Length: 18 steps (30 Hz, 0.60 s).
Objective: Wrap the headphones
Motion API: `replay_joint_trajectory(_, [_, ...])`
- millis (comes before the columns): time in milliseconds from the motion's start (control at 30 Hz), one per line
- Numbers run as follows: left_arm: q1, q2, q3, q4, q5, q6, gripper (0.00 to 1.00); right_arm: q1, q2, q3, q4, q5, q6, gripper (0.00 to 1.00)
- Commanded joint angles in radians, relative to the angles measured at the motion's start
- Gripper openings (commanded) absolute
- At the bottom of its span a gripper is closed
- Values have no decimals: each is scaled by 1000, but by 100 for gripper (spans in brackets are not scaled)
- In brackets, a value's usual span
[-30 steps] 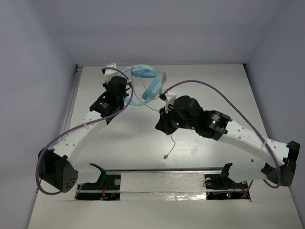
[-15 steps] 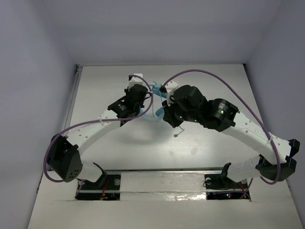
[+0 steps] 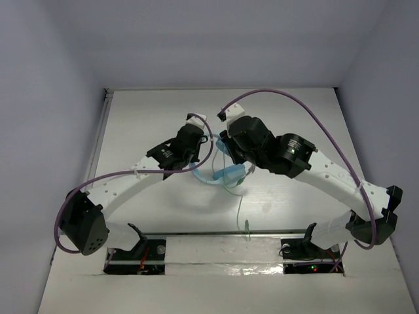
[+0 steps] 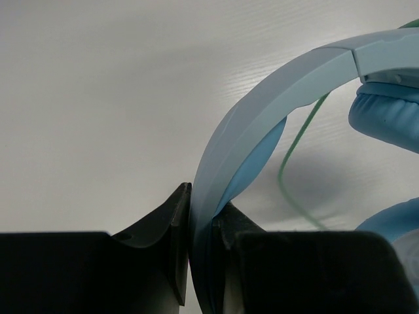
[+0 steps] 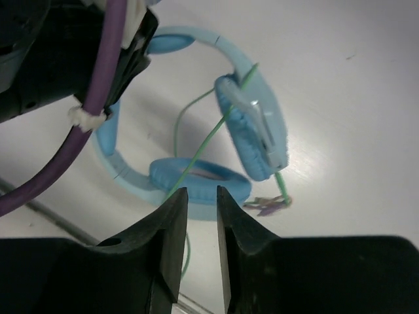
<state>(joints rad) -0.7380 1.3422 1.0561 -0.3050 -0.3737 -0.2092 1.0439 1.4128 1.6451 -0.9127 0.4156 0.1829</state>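
The light blue headphones are at the table's middle, between my two grippers. My left gripper is shut on the curved headband; two padded earcups show to its right. In the top view the left gripper sits just left of the headphones. My right gripper hovers above both earcups with its jaws a narrow gap apart and nothing between them. The thin green cable runs under its left finger. In the top view the cable trails toward the near edge.
Thick purple robot cables arch over both arms. The left arm's wrist fills the right wrist view's upper left. A dark slot runs along the table's near edge. Grey walls close in the left, right and far sides.
The headphones have come from the far side to the table's middle, carried by my left gripper. The left gripper moved nearer, the right one farther away. The cable now hangs longer, toward the near edge.
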Motion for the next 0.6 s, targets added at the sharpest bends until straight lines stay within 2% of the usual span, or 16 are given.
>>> replay_joint_trajectory(0, [2, -66, 4, 50, 103, 10, 0, -1, -15, 15, 69, 135, -29, 32])
replay_joint_trajectory(67, [2, -67, 1, 40, 128, 20, 0, -10, -5, 1, 83, 155, -40, 32])
replay_joint_trajectory(133, [2, -71, -8, 24, 125, 22, 0, -39, -6, -22, 94, 114, -43, 24])
replay_joint_trajectory(233, [2, -90, 7, 14, 88, 1, 0, -39, -49, -85, 81, 60, 39, 25])
replay_joint_trajectory(300, [2, -97, 30, 9, 61, -19, 0, -39, -183, -195, 195, 43, 113, 24])
replay_joint_trajectory(333, [14, -92, 62, 4, 56, -24, 0, -39, -242, -309, 243, 22, 145, 22])
replay_joint_trajectory(400, [14, -80, 97, -3, 32, -25, 0, -39, -417, -422, 380, -15, 231, 4])
replay_joint_trajectory(433, [25, -55, 132, -12, 22, -27, 0, -39, -467, -514, 415, -68, 281, 0])
replay_joint_trajectory(500, [57, -26, 153, 10, 41, -19, 0, -39, -541, -594, 495, -173, 392, 0])
replay_joint_trajectory(567, [127, -15, 163, 44, 105, -27, 0, -39, -583, -704, 503, -242, 443, 0])
